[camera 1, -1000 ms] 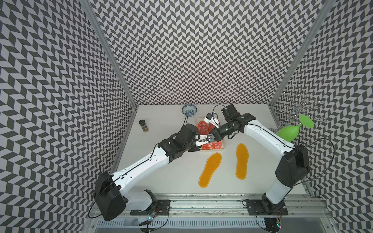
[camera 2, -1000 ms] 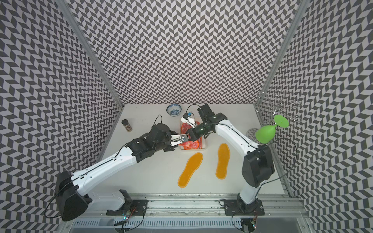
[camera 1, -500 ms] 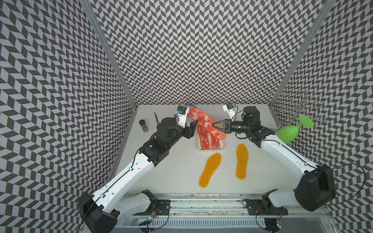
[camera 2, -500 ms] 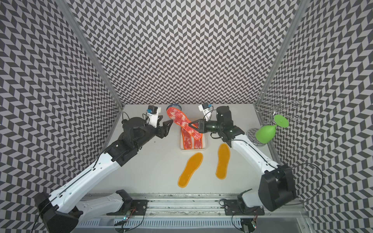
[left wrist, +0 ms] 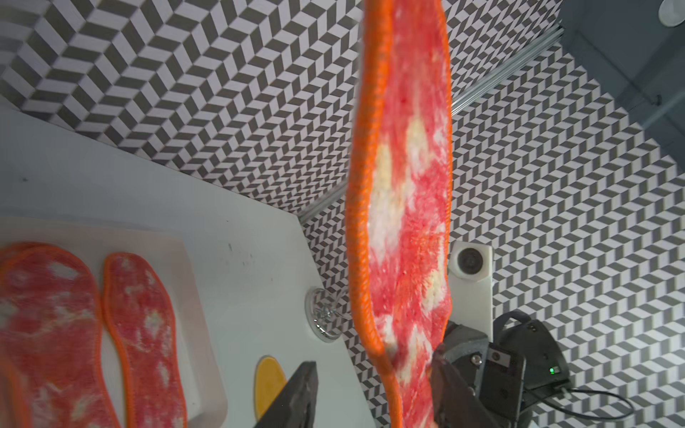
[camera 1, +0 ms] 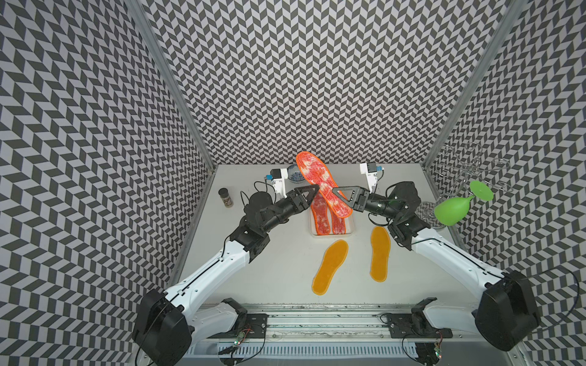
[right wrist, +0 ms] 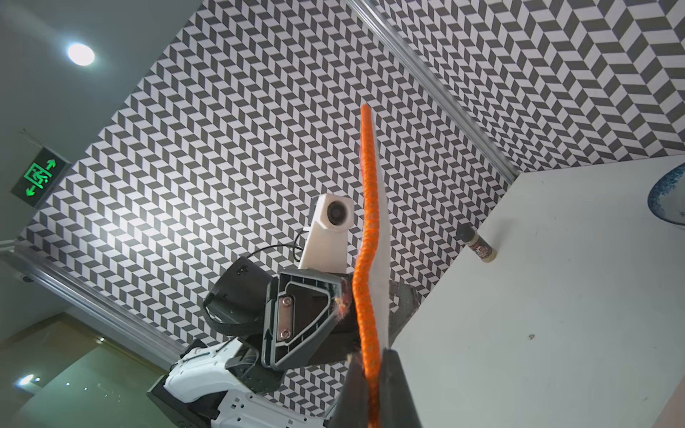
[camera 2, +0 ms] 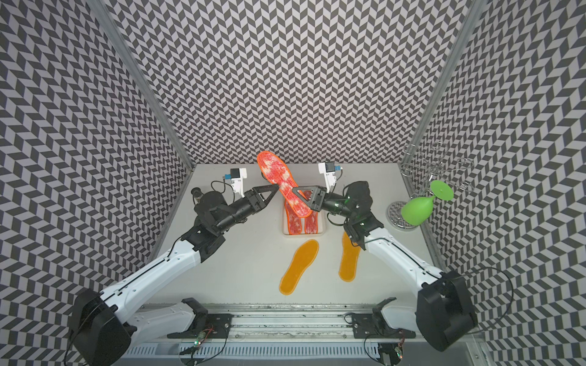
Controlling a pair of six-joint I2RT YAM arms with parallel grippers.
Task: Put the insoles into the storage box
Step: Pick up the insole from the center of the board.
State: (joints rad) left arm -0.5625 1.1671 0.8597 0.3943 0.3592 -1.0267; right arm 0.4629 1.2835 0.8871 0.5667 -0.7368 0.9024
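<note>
Looks like you're on the placing step: right gripper (camera 1: 335, 191) is clamped on the mottled red-and-white orange-edged insole (camera 1: 312, 172), held up above the shallow white plastic storage box (camera 1: 329, 234) below it. Left gripper (camera 1: 314, 189) straddles it, jaws apart. Next, I'd close the left gripper on it and let go with the right.

Top views high, frontal, near-identical; wrist views close, opposed, sharing raised insole (left wrist: 404, 222).

Insole pair (camera 1: 321, 220) in storage box (camera 1: 311, 226); raised insole (camera 1: 317, 177) above; loose insoles (camera 1: 329, 267) before box.
</note>
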